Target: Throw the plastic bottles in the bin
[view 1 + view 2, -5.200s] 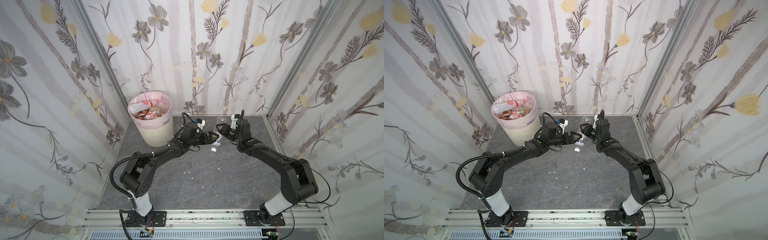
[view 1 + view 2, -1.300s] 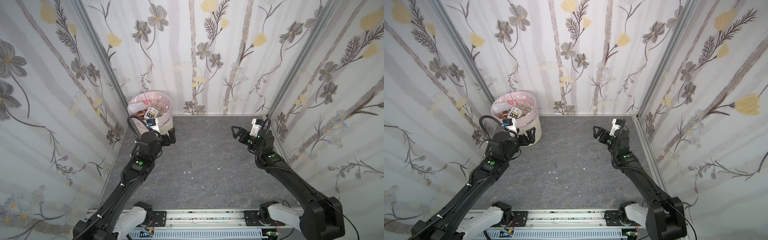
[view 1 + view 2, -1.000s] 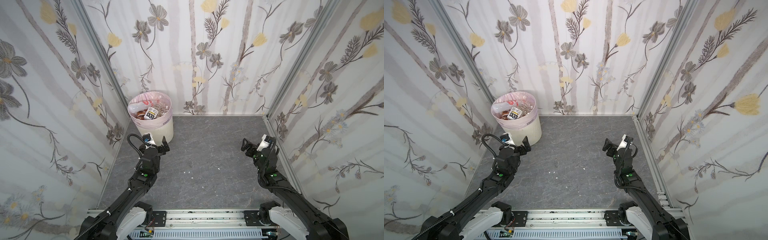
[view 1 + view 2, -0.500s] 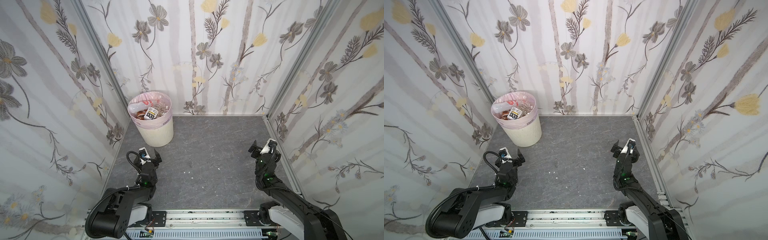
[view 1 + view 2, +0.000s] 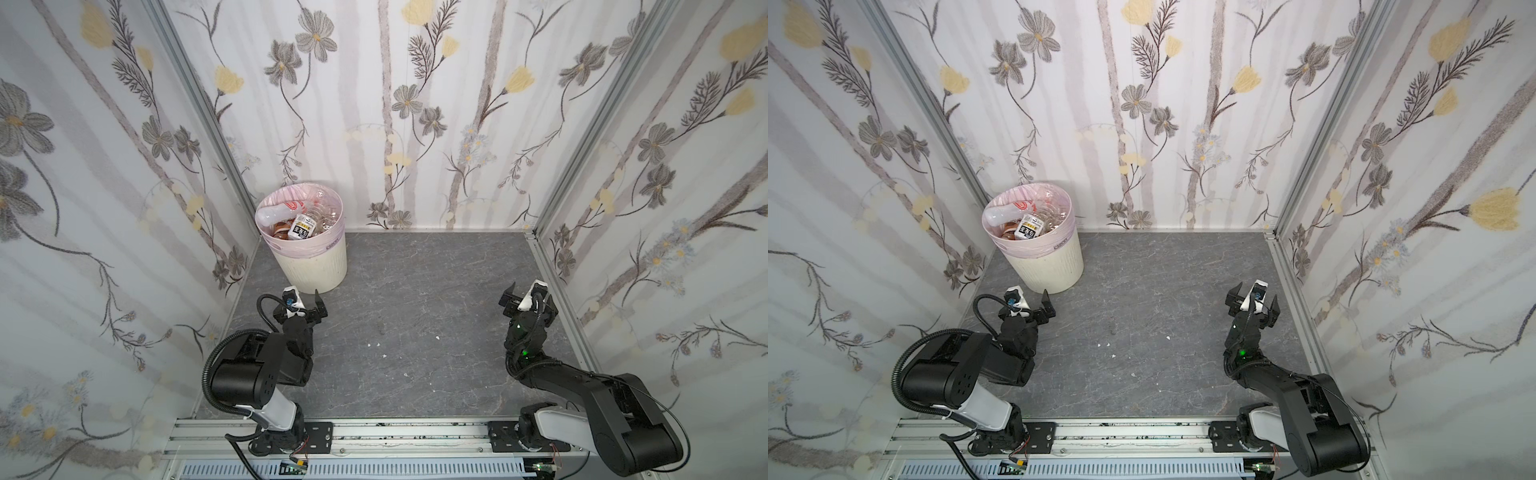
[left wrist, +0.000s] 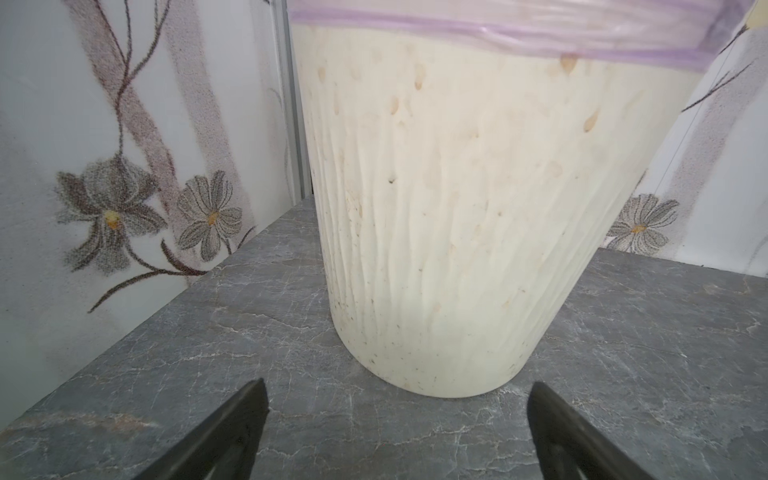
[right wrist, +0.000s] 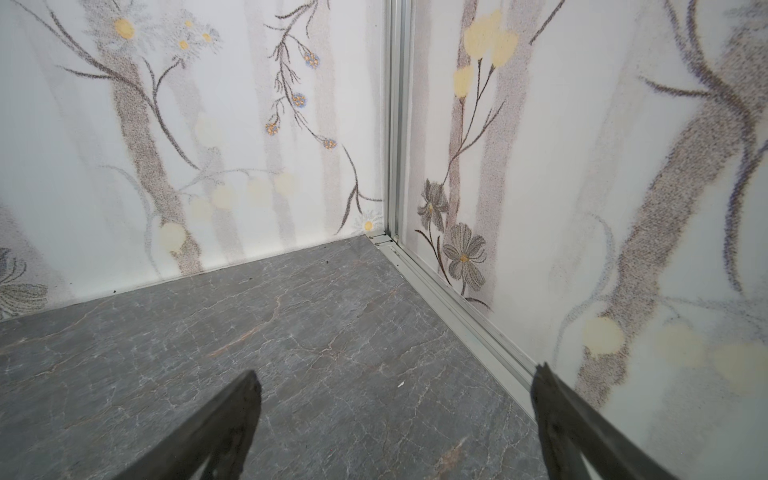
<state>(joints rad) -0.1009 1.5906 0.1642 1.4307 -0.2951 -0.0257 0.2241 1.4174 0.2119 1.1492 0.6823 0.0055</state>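
Bin (image 5: 316, 268) stands upper left of centre in both top views, in the far left corner of the table (image 5: 415, 291). It is a round, cream-white plastic tub tapering downward. The left wrist view shows its wall (image 6: 457, 208) with fine vertical ribs, brownish drip spots and dark specks near the base. The liner bag (image 5: 322, 249) is thin pale pink-lilac film, folded over the rim and slightly crinkled.

Plastic bottles (image 5: 299, 220) are heaped inside, up to the rim: one smooth white bottle lies along the far left edge, one carries a white, black and yellow label, and there are clear crumpled bodies and brown ones.

The table is a grey slab with pale marble veining and a matte surface, with a few white flecks (image 5: 378, 344) near the centre. The walls (image 5: 415, 124) are covered in floral paper.

Left gripper (image 5: 301, 305), lower left, sits just before the bin's base without touching it. Its jaws are spread wide with nothing between them, and the black wedge tips show in the wrist view (image 6: 397, 390).

Right gripper (image 5: 528, 297), at right, is near the side wall's aluminium rail (image 7: 457, 316). It too is wide and empty.
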